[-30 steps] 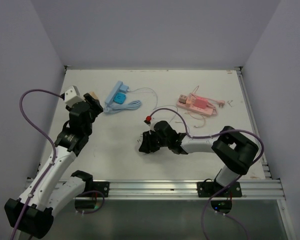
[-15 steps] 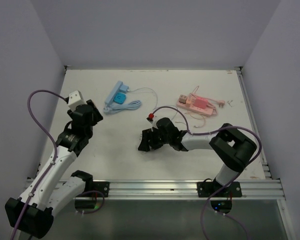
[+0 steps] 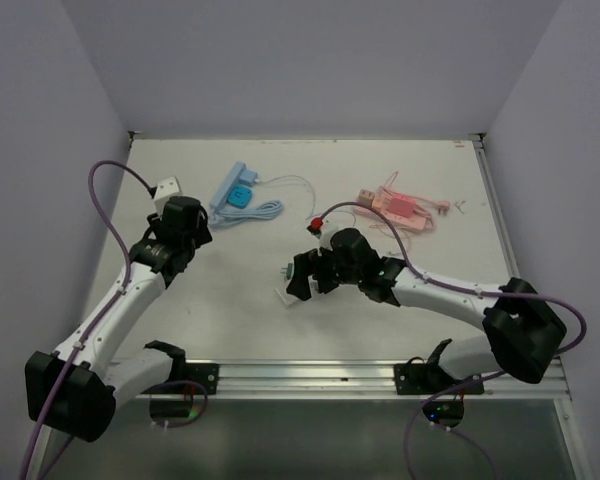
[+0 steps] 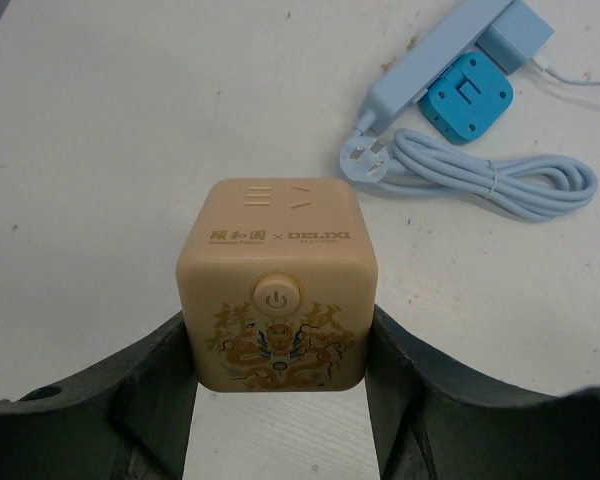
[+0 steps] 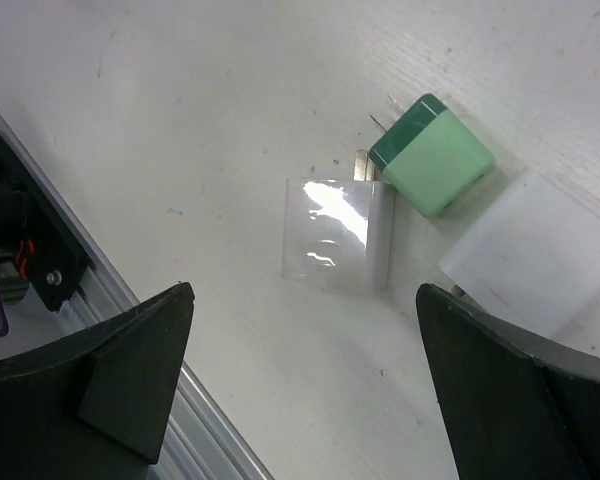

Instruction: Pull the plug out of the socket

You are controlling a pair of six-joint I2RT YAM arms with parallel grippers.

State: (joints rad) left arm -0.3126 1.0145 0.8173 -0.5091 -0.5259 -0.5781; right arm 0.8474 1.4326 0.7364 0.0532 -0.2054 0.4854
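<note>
On my white counter (image 3: 230, 320) I see a blue power strip (image 3: 227, 185) beside its coiled cable (image 3: 255, 213), a pink power strip (image 3: 395, 208) far right, and a white plug (image 5: 338, 235) just beside a green plug (image 5: 432, 155).

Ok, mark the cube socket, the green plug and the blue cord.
cube socket (image 4: 276, 298): left wrist view, on its power button.
green plug (image 5: 435, 160): right wrist view, light green face.
blue cord (image 4: 520, 190): left wrist view, coiled middle.
</note>
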